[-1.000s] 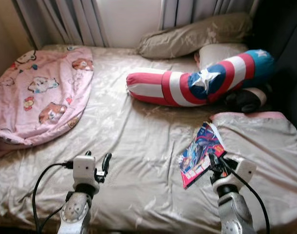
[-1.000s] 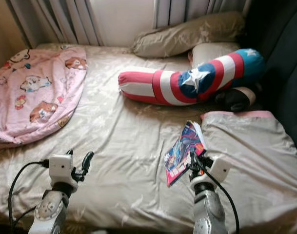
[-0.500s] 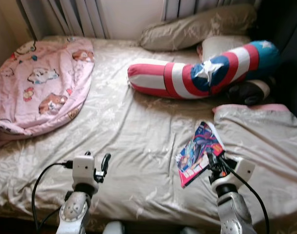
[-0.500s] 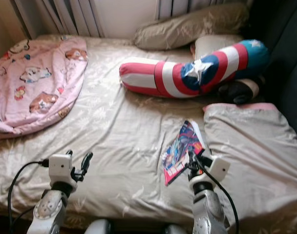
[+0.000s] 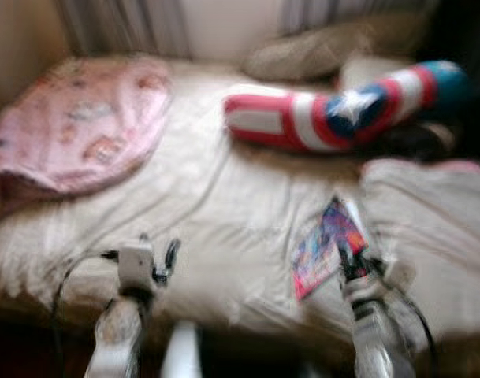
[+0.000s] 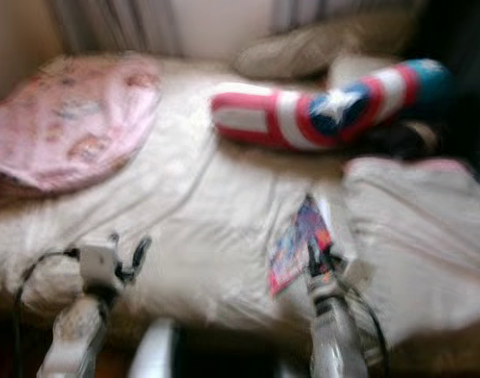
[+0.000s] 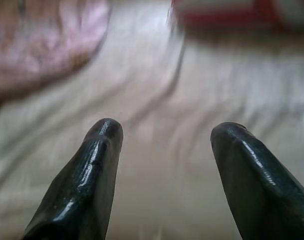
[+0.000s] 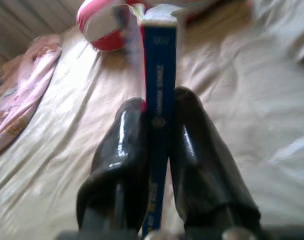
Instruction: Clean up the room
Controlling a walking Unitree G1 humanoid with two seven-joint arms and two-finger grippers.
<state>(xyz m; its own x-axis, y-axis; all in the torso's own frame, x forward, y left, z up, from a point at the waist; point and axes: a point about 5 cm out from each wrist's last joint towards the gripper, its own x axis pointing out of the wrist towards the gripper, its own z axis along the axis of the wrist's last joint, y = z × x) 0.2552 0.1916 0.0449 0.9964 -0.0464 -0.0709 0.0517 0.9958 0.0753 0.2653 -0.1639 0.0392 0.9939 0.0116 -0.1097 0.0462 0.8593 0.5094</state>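
Both head views are blurred. A bed [image 5: 224, 205] covered in a pale beige sheet [image 6: 224, 213] lies before the robot. The right gripper [image 8: 159, 125] has its jaws pinching a book [image 8: 159, 80] by its blue spine, the two black fingers [image 8: 124, 145] pressed against either side of it; in the head views the book's bright cover [image 5: 326, 248] stands tilted just above the sheet, near the front edge of the bed and beside a rumpled grey blanket [image 5: 429, 213] with a pink edge on the right. The left gripper [image 7: 164, 135] is held over the sheet on the left side near the bed's front edge, its jaws spread wide with nothing between them, a black cable [image 6: 35, 272] looping from its wrist. A long bolster [image 5: 342, 114] striped red, white and blue with a white star lies across the far right part of the bed. Behind it, a beige pillow [image 5: 326, 47] rests near the curtains [image 5: 121, 24], and something dark [image 5: 413, 142], too blurred to make out, sits just below the bolster's blue end. A pink quilt [image 5: 74, 126] with cartoon prints is bunched on the far left of the bed, well apart from the book. In the right wrist view the bolster's red and white end [image 8: 99, 25] shows beyond the book, and the pink quilt [image 8: 22, 95] lies off to one side.
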